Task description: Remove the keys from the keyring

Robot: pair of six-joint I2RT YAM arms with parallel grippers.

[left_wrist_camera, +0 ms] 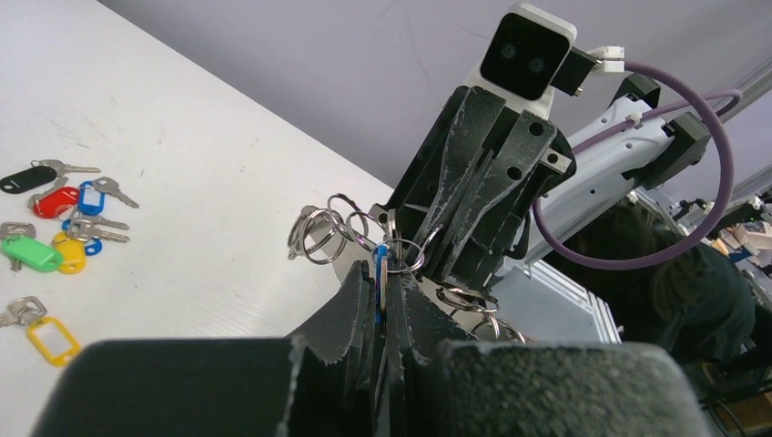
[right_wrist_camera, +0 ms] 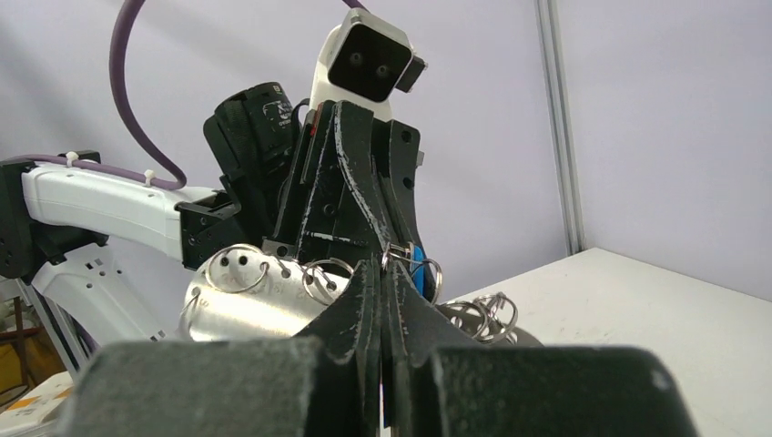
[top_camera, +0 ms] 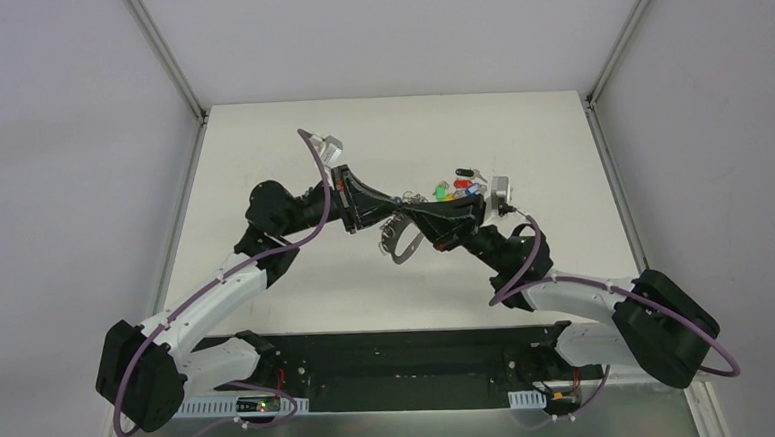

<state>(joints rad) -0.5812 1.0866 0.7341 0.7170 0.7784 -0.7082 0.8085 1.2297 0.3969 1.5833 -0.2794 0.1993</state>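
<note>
Nearest: large grey-taupe oval keyring (top_camera: 401,242) hanging under both tips, long axis slanting toward bases. Above: left gripper (left_wrist_camera: 386,296) jaws pinching blue-headed silvery key (left_wrist_camera: 378,273), right gripper (right_wrist_camera: 383,273) jaws clamped on fringe ring (right_wrist_camera: 393,259), dead opposite. Beyond: loose coloured-tag keys (top_camera: 459,187) on white counter (top_camera: 260,145).

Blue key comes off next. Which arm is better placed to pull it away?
Left, probably: the left claw is shut on the blue key, while the right claw pinches a small ring beside it and can brace.
</note>
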